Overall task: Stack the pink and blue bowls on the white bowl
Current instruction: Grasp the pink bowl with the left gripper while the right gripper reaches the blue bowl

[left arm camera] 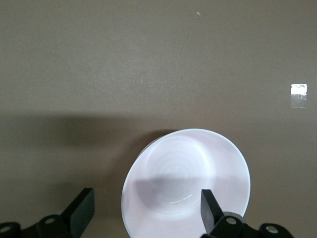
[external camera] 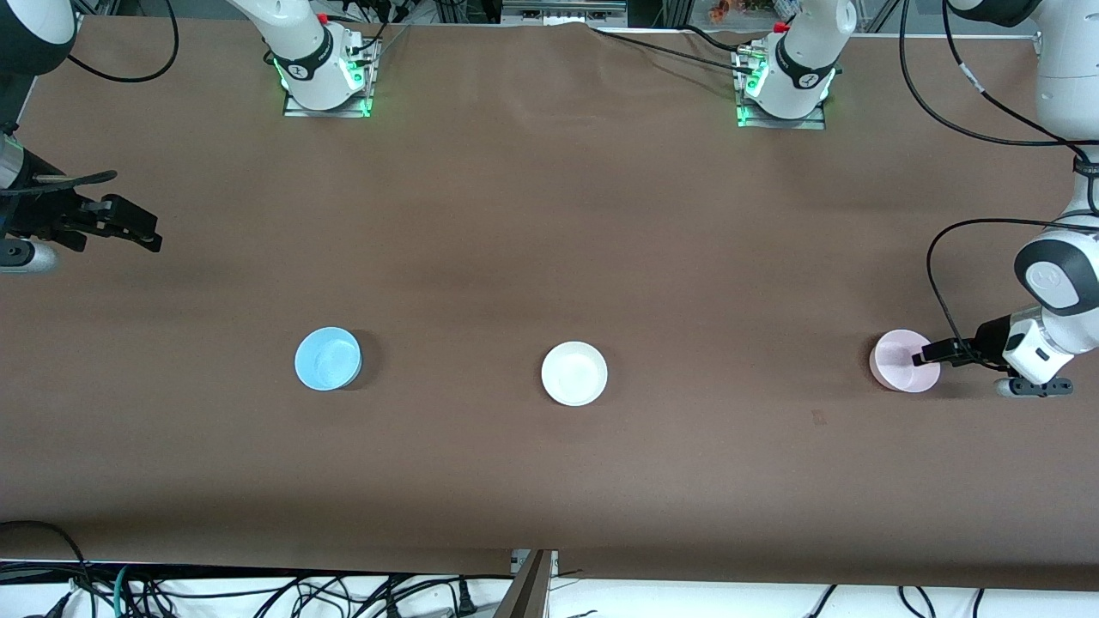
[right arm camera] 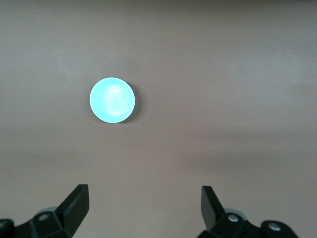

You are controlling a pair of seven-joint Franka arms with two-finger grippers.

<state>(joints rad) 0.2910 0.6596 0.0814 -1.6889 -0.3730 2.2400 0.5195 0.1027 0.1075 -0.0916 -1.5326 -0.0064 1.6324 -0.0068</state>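
While all three bowls sit upright and empty on the brown tabletop (external camera: 549, 215), mouths facing up, none is stacked on another. The pink bowl (external camera: 899, 360) lies at the left arm's end, a pale pink round with a glossy inner floor; the left pincer (external camera: 925, 355) is at this bowl with its fingers spread apart, one finger (left arm camera: 210, 209) over the inside of the bowl and the other (left arm camera: 81, 210) outside the rim over bare tabletop. I cannot tell whether either finger touches the bowl. In the left wrist view the same bowl (left arm camera: 185, 186) looks nearly white, with faint rings on its floor.

The white bowl (external camera: 574, 372) stands well apart from that pincer, toward the middle of the tabletop, plain and glossy. The blue bowl (external camera: 327, 358) is farther along the same row, toward the right arm's end, light sky blue.

The right pincer (external camera: 137, 225) waits over the tabletop's edge at the right arm's end, fingers apart, well apart from the blue bowl (right arm camera: 112, 99). Being round, the bowls have no long axis.
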